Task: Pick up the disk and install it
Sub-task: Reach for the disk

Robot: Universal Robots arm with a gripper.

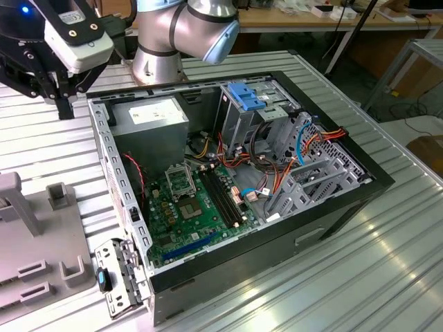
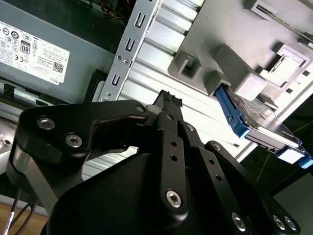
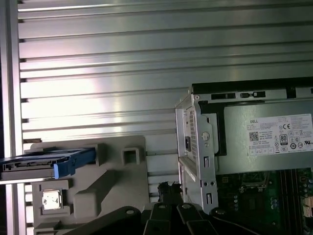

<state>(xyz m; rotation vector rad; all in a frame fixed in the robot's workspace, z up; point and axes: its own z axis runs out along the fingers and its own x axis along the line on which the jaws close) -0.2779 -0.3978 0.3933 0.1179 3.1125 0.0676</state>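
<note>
The disk (image 3: 46,164) is a flat grey drive with blue rails, standing on edge in a grey holder (image 3: 107,181) on the table beside the computer case; the second wrist view has the disk (image 2: 259,122) too. My gripper (image 1: 64,104) hangs over the table at the exterior view's upper left, near the case's back corner. Its black fingers meet at the tips, shut on nothing, in both wrist views (image 2: 168,100) (image 3: 168,188). The disk lies apart from it, off to one side.
The open computer case (image 1: 360,187) holds a green motherboard (image 1: 194,207), a grey power supply (image 1: 149,117) and a drive cage with a blue bracket (image 1: 246,95). Part of the grey holder (image 1: 41,270) sits at the exterior view's left. The ribbed metal table (image 1: 387,277) surrounds the case.
</note>
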